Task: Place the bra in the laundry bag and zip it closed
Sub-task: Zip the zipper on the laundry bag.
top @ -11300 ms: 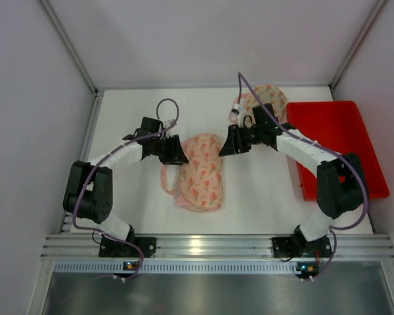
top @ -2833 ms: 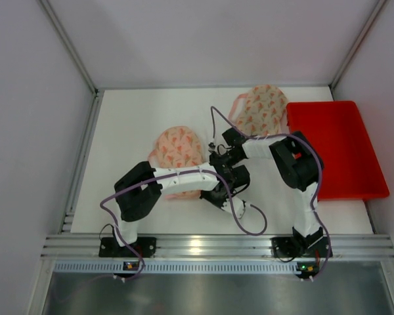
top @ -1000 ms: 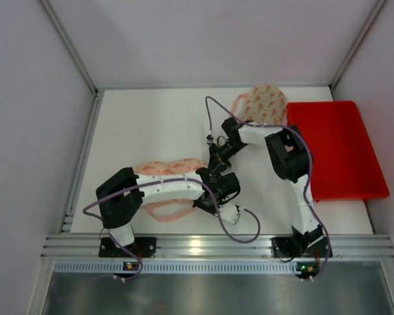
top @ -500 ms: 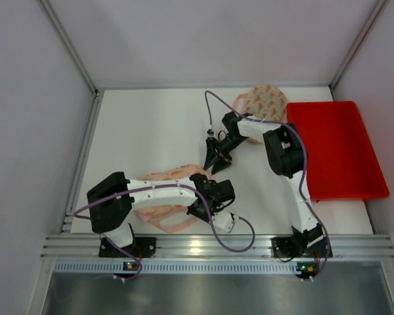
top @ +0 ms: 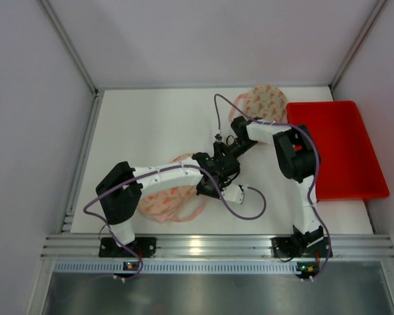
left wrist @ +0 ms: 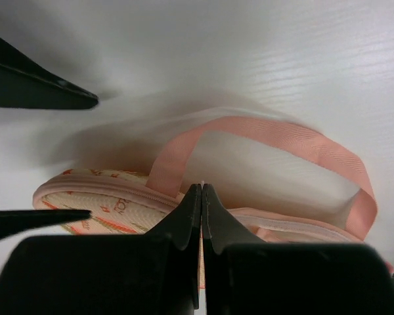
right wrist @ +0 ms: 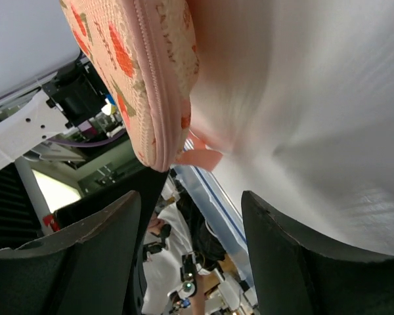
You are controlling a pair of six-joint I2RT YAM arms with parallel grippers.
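Fingers [left wrist: 184, 226], left gripper [left wrist: 201, 190]: black, pressed together tip to tip. The tips rest at the pink-trimmed rim of the bag, beside the root of its strap. Whether anything thin is caught between them cannot be told.

Fingers [right wrist: 98, 243], right gripper [right wrist: 190, 197]: black, spread wide, nothing between them. The bag's zipped edge and a small pink tab [right wrist: 200, 157] hang just above the gap, apart from both fingers.

Item 1: domed laundry bag of pink padded fabric with a red-and-orange print [top: 165, 200]. It lies on the table left of centre, toward the near edge and partly under the left arm's white link. The left wrist view shows its rim side-on.

Item 2: pink webbing strap [left wrist: 276, 138], a flat loop arching up from the bag's rim.

Item 3: round fabric piece in the same pink print [top: 268, 102], at the far edge of the table, just beside the bin's back left corner. Whether it is the bra cannot be told.

Item 4: red rectangular plastic bin [top: 335, 151], on the right side of the table.

Item 5: white table [top: 151, 125].

Item 6: purple cable [top: 253, 210], looping over the table near the two grippers, which meet close together at the centre.
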